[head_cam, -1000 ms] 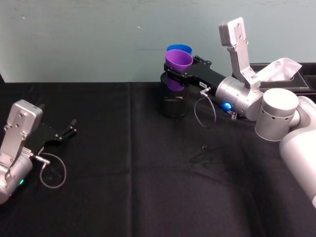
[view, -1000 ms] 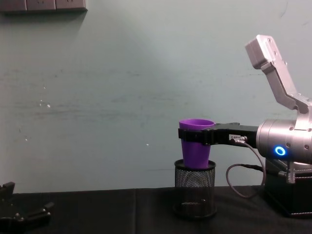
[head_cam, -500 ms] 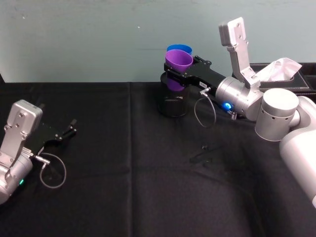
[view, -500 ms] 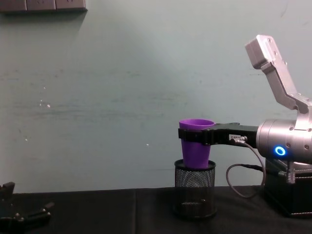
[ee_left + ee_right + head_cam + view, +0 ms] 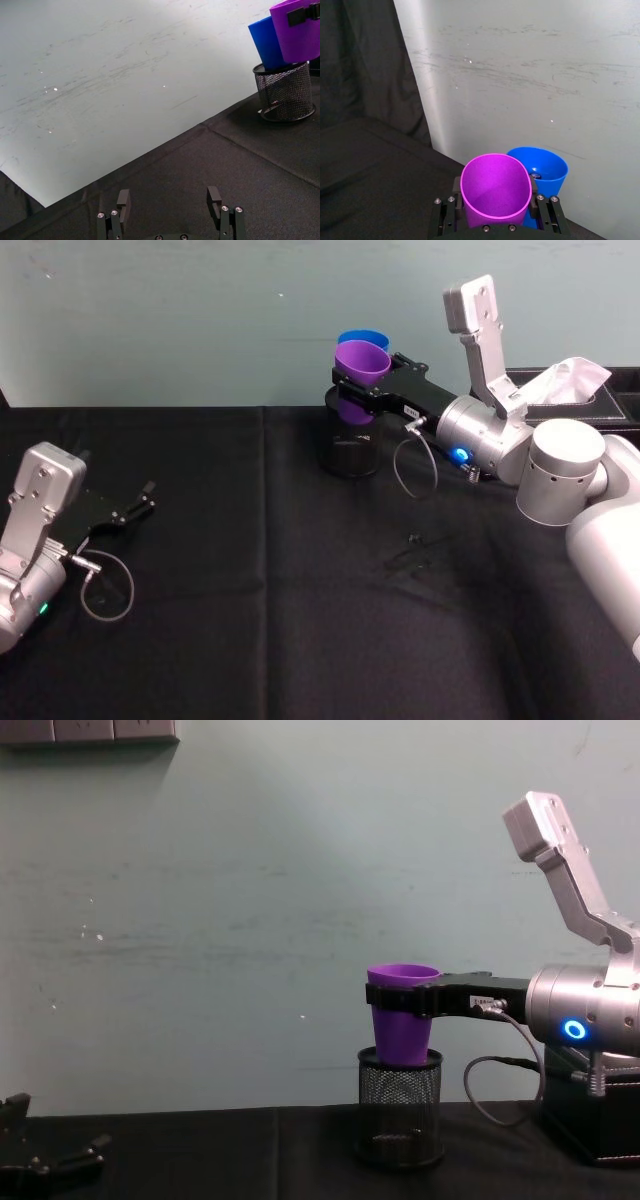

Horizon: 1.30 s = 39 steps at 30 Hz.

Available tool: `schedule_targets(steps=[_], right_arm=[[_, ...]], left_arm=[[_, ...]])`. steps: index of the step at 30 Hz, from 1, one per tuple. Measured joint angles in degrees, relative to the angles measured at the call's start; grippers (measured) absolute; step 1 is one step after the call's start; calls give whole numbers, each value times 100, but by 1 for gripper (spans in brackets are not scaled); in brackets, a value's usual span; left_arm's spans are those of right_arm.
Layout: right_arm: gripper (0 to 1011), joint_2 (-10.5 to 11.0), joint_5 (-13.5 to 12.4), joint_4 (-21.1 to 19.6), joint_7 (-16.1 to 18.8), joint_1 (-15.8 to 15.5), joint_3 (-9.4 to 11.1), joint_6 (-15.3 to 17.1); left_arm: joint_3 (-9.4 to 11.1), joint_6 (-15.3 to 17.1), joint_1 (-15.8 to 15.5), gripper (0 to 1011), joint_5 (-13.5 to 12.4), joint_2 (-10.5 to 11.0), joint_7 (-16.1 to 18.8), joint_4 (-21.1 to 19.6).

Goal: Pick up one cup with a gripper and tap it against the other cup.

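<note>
The right gripper (image 5: 352,390) pinches the smooth purple plastic cup (image 5: 360,365) just above the black mesh pen holder (image 5: 350,455). It's pushed up against the bright blue plastic cup (image 5: 362,338) behind, holding still, though actual contact's hard to tell. The left gripper (image 5: 170,197) rests spread, well left of the holder.

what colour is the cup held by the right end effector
Purple. The cup shows best in the right wrist view.

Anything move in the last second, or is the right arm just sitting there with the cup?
Nothing visibly changed. The right gripper still clamps the purple cup close beside the blue cup, above the mesh pen holder. The left gripper stays open, parked at the left.
</note>
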<state>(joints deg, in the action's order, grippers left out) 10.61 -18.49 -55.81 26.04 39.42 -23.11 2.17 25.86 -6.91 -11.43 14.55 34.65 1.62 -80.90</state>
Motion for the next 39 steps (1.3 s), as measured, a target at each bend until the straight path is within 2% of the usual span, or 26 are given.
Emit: schedule_targets(steps=[39], right_arm=[[720, 17, -53, -73, 73, -54, 25, -41]], left_arm=[[0, 0, 0, 1000, 0, 0, 0, 0]])
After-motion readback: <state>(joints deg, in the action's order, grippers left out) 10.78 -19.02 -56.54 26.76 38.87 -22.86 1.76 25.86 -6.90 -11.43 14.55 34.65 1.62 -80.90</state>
